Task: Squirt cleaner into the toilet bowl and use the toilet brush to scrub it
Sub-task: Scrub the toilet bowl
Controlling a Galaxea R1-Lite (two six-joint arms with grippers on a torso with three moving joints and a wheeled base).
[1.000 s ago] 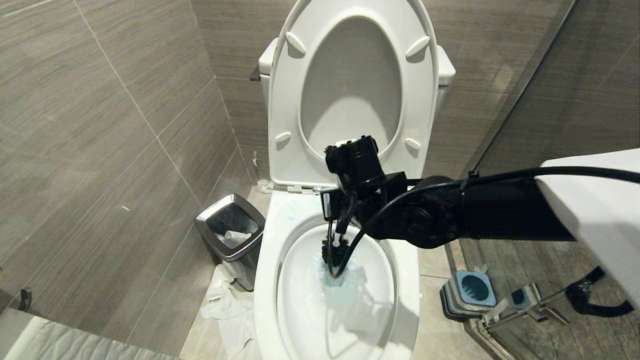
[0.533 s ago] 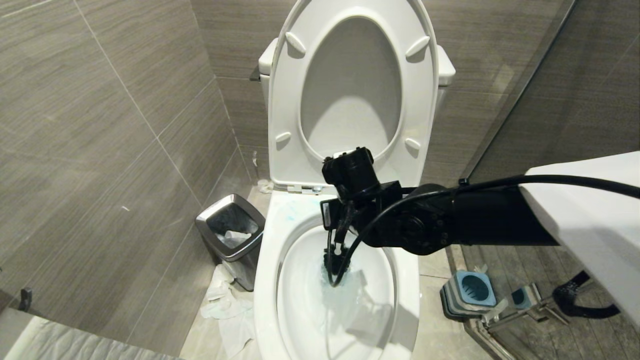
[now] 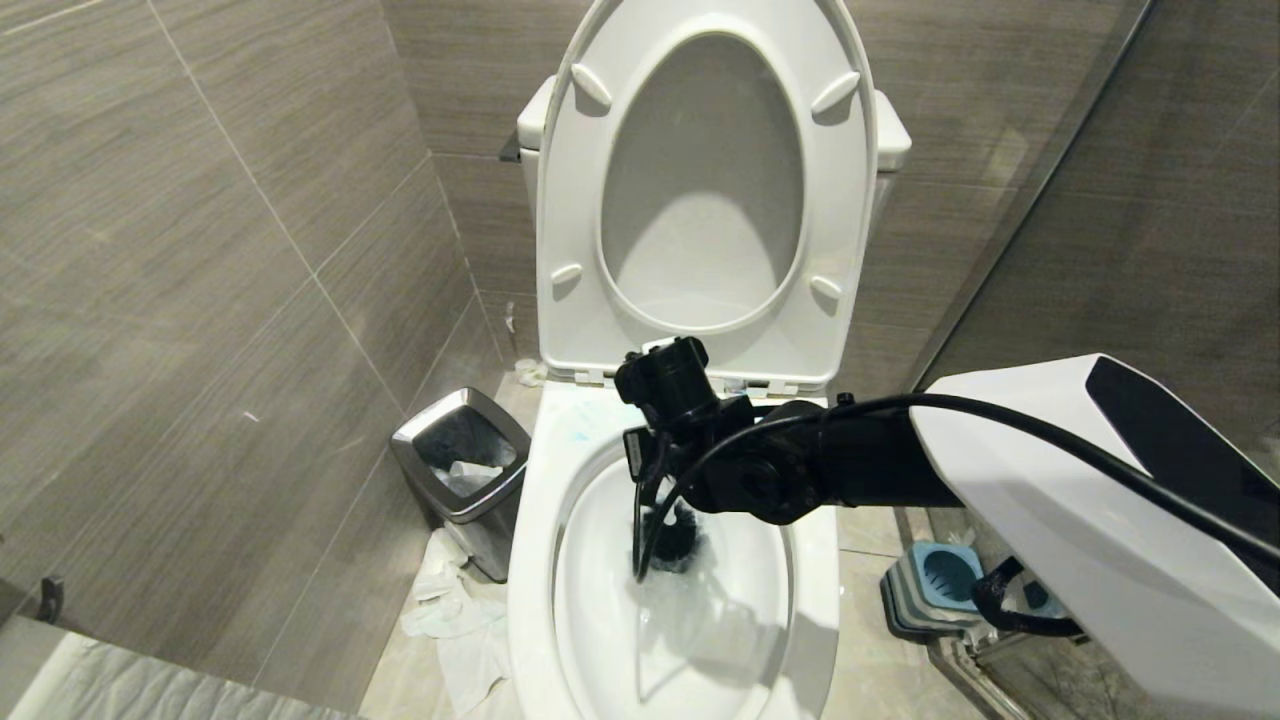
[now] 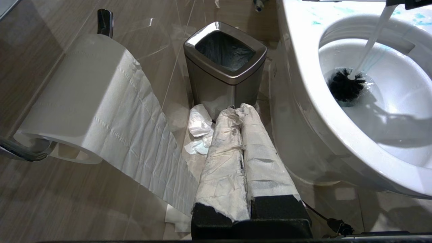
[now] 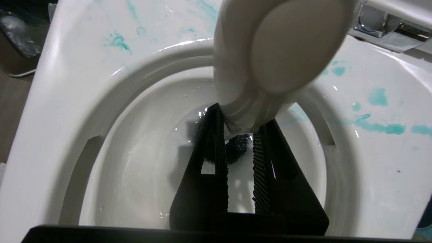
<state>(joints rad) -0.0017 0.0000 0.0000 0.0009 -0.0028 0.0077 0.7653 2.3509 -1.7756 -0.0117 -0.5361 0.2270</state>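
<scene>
One black right gripper (image 3: 650, 470) is reaching over the large white glossy ceramic toilet bowl (image 3: 530, 520) in the head view, coming in from the right on a black and white arm, with a black cable looping beneath it. Below it, the dark head of the toilet brush (image 3: 678, 535) is sitting low inside the bowl, in foamy water. The white hinged seat and lid (image 3: 705, 190) are standing upright against the tank. A square silver steel waste bin (image 3: 462, 480) is standing on the floor to the left of the bowl, with crumpled white paper (image 3: 455, 610) lying beside it. A square blue and grey striped brush holder (image 3: 938, 588) is sitting on the floor to the right.

In the left wrist view, the left gripper (image 4: 241, 111), its two fingers wrapped in white paper and pressed together, is hanging low beside the bowl's outer wall, pointing toward the bin. A white paper roll (image 4: 77, 101) is hanging on the wall nearby, its loose tail trailing down. The slim white handle is slanting down into the bowl, the brush head lying at the water.

In the right wrist view, the black ribbed fingers (image 5: 259, 168) are pinching the white handle just under its rounded flattened end. Bright blue smears (image 5: 378, 126) are showing on the bowl's wide rim.
</scene>
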